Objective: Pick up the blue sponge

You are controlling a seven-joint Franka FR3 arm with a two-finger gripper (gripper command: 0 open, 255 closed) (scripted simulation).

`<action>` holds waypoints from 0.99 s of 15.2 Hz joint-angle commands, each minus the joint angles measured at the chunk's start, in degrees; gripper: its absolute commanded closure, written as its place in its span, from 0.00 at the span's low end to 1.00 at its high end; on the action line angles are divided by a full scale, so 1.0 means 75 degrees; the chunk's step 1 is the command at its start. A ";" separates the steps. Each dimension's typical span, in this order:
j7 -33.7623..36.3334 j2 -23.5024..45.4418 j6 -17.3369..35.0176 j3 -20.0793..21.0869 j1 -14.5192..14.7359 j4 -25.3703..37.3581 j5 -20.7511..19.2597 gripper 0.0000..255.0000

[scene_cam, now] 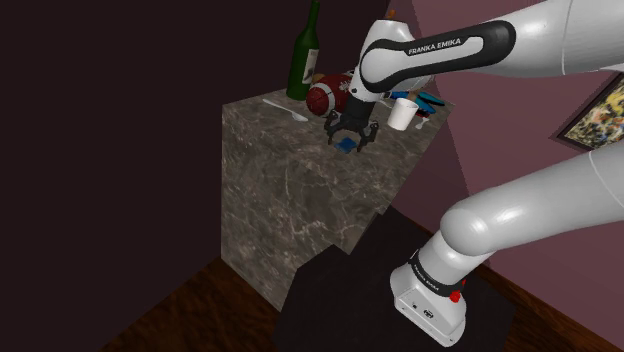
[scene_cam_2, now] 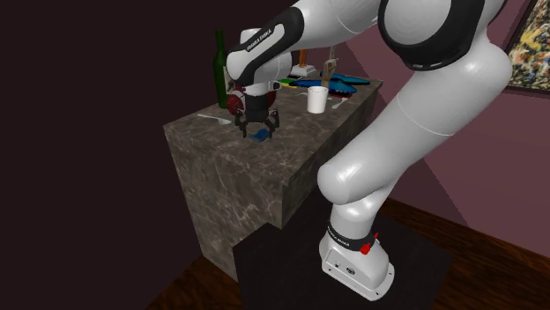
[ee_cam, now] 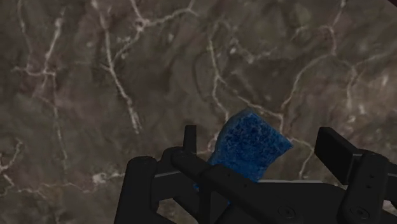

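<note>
The blue sponge (ee_cam: 249, 147) lies flat on the dark marble counter top (ee_cam: 95, 83). My black gripper (ee_cam: 263, 141) hangs just above it, open. The sponge sits between the two fingers, closer to one finger (ee_cam: 189, 137) than to the other (ee_cam: 337, 150), and neither clasps it. In the shoulder view the gripper (scene_cam: 352, 137) points straight down over the sponge (scene_cam: 347, 147) near the counter's front edge. The second exterior view has the same gripper (scene_cam_2: 257, 129) low over the sponge (scene_cam_2: 260, 136).
A green bottle (scene_cam: 305, 55), a brown football (scene_cam: 326, 96), a white cup (scene_cam: 402, 114) and blue items (scene_cam: 432, 101) stand behind the gripper on the counter block (scene_cam: 300, 200). A white utensil (scene_cam: 285, 108) lies near the bottle. The black stand (scene_cam: 340, 310) sits below.
</note>
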 commanded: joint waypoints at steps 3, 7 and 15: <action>0.0004 0.0014 0.0044 0.0006 0.0002 -0.0026 0.0003 1.00; 0.0000 0.0009 0.0037 0.0003 0.0001 -0.0024 0.0002 1.00; 0.0011 -0.0194 -0.0533 -0.0038 -0.0008 0.0344 -0.0020 1.00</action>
